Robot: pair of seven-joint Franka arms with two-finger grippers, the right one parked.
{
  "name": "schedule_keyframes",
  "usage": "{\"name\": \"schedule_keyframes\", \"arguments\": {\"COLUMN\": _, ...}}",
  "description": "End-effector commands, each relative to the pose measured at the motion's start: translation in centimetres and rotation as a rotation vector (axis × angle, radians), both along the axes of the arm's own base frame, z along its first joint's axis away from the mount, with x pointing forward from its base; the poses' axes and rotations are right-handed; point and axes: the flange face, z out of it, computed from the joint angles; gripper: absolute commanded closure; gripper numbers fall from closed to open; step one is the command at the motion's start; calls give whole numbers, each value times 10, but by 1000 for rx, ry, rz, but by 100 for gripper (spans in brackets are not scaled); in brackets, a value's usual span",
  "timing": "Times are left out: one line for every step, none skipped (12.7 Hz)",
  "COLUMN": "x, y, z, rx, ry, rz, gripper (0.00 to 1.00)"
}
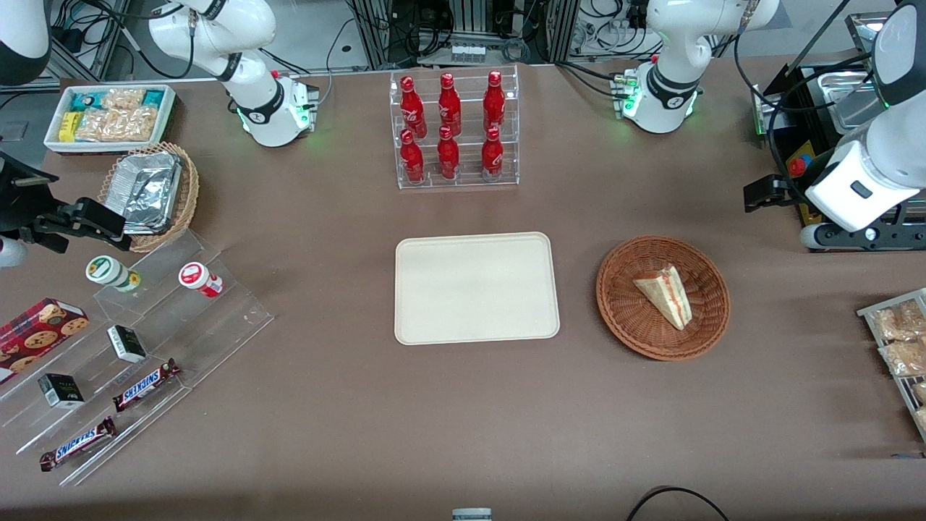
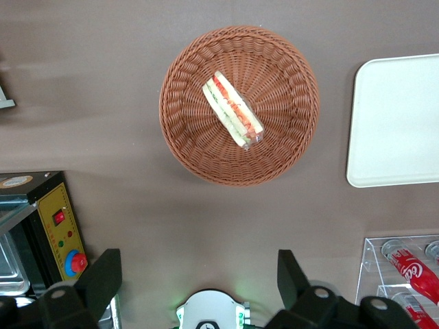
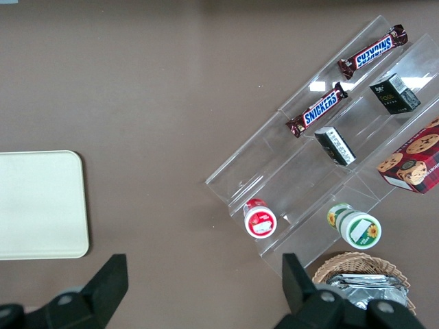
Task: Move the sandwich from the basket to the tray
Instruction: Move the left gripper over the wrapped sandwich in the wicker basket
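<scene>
In the front view the tray lies at centre frame on the table. Right of centre, the sandwich rests in the basket. The hand, fingers spread, hangs empty above the table.

White rounded arm, black joint bands, black hand
</scene>
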Motion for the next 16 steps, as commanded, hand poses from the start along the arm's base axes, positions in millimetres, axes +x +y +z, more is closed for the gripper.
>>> {"name": "schedule_keyframes", "arguments": {"x": 1, "y": 1, "z": -6, "rx": -1, "ry": 1, "rz": 18, "gripper": 0}}
{"name": "schedule_keyframes", "arguments": {"x": 0, "y": -1, "z": -9, "rx": -1, "ry": 12, "rz": 18, "gripper": 0}}
{"name": "schedule_keyframes", "arguments": {"x": 3, "y": 0, "z": -24, "rx": 4, "ry": 42, "rz": 18, "gripper": 0}}
{"name": "schedule_keyframes", "arguments": {"x": 8, "y": 0, "z": -41, "rx": 6, "ry": 74, "rz": 15, "gripper": 0}}
{"name": "schedule_keyframes", "arguments": {"x": 13, "y": 1, "z": -58, "rx": 7, "ry": 96, "rz": 16, "gripper": 0}}
{"name": "schedule_keyframes", "arguments": {"x": 21, "y": -3, "z": -75, "rx": 9, "ry": 95, "rz": 9, "gripper": 0}}
{"name": "schedule_keyframes", "arguments": {"x": 24, "y": -5, "z": -94, "rx": 10, "ry": 101, "rz": 5, "gripper": 0}}
{"name": "schedule_keyframes", "arguments": {"x": 25, "y": -7, "z": -112, "rx": 9, "ry": 89, "rz": 3, "gripper": 0}}
{"name": "schedule_keyframes", "arguments": {"x": 25, "y": -6, "z": -137, "rx": 8, "ry": 75, "rz": 4, "gripper": 0}}
{"name": "schedule_keyframes", "arguments": {"x": 23, "y": -10, "z": -164, "rx": 4, "ry": 37, "rz": 4, "gripper": 0}}
{"name": "schedule_keyframes", "arguments": {"x": 20, "y": -13, "z": -184, "rx": 5, "ry": 6, "rz": 18, "gripper": 0}}
{"name": "schedule_keyframes", "arguments": {"x": 18, "y": -14, "z": -195, "rx": 4, "ry": -14, "rz": 27, "gripper": 0}}
{"name": "schedule_keyframes", "arguments": {"x": 16, "y": -14, "z": -205, "rx": 3, "ry": -21, "rz": 28, "gripper": 0}}
{"name": "schedule_keyframes", "arguments": {"x": 14, "y": -14, "z": -211, "rx": 2, "ry": -24, "rz": 29, "gripper": 0}}
{"name": "schedule_keyframes", "arguments": {"x": 11, "y": -14, "z": -218, "rx": 7, "ry": -22, "rz": 48, "gripper": 0}}
{"name": "schedule_keyframes", "arguments": {"x": 9, "y": -14, "z": -223, "rx": 18, "ry": -26, "rz": 105, "gripper": 0}}
